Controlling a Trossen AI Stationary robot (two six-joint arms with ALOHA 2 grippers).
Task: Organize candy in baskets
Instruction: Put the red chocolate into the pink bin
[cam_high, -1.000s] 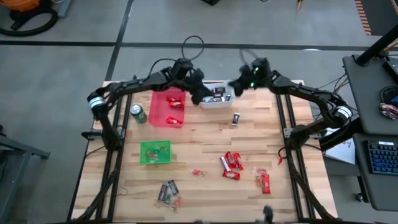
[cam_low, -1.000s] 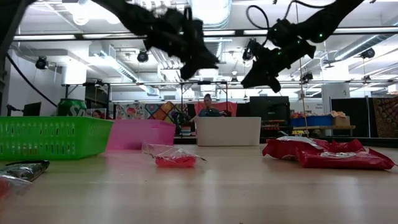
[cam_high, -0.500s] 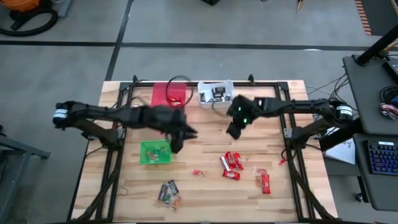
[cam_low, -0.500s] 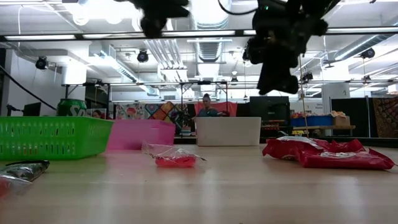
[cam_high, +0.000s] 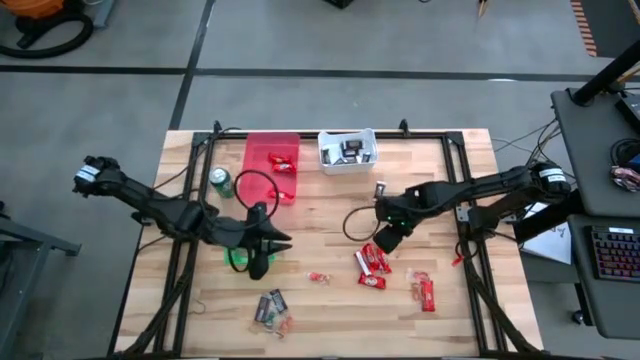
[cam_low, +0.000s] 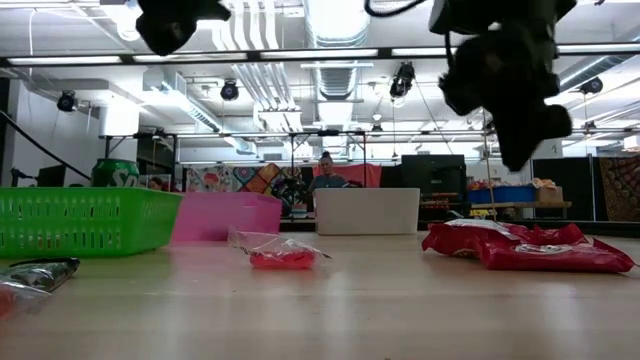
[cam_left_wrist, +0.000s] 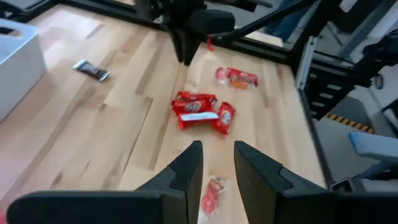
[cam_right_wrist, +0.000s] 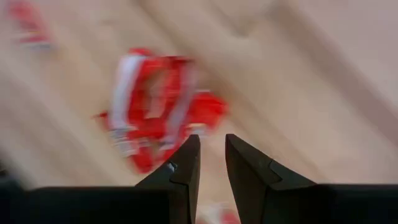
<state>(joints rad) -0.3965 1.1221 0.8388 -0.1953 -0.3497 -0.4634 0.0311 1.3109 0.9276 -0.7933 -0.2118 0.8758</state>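
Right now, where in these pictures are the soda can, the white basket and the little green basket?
soda can (cam_high: 221, 182), high view, its round green top.
white basket (cam_high: 347, 165), high view, its near rim.
green basket (cam_low: 80, 220), low view, its mesh front wall.

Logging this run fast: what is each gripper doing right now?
Left gripper: open slightly, empty, above the green basket.
Right gripper: open slightly, empty, over the red-wrapped bars.

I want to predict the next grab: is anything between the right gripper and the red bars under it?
Nothing visible. The right gripper hangs just above the cluster of red bars, jaws slightly parted and empty, with only bare table between them.
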